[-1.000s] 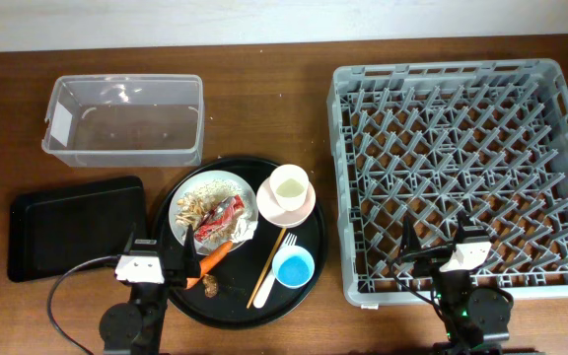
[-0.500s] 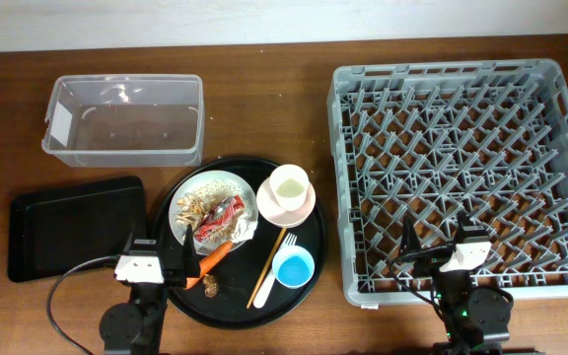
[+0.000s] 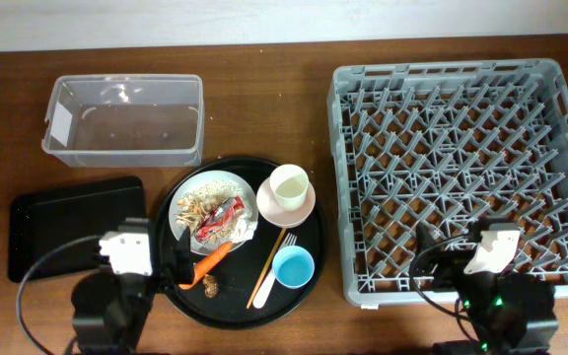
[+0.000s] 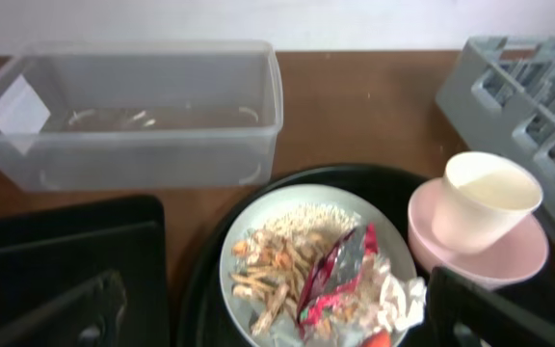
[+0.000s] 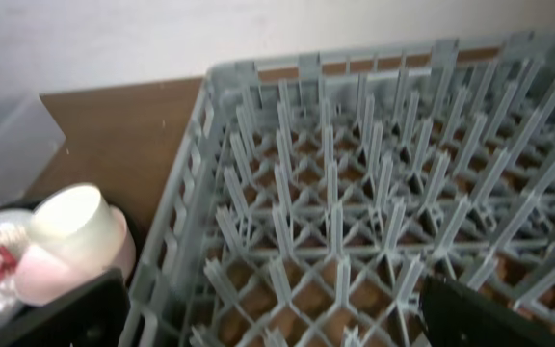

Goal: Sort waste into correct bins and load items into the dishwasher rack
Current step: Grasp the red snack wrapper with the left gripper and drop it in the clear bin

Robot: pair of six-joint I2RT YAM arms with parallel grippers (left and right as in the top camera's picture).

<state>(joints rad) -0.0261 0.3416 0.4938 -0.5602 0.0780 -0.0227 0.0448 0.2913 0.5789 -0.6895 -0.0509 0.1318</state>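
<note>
Just now both arms rise; left gripper (image 4: 279, 306) and right gripper (image 5: 273, 313) hang with jaws spread, empty, so sorting is only starting.

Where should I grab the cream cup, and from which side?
Pinch the cream cup by its rim from straight above, one finger inside and one outside. It stands upright, mouth open, on the pink dish, so the rim looks free all round.
</note>
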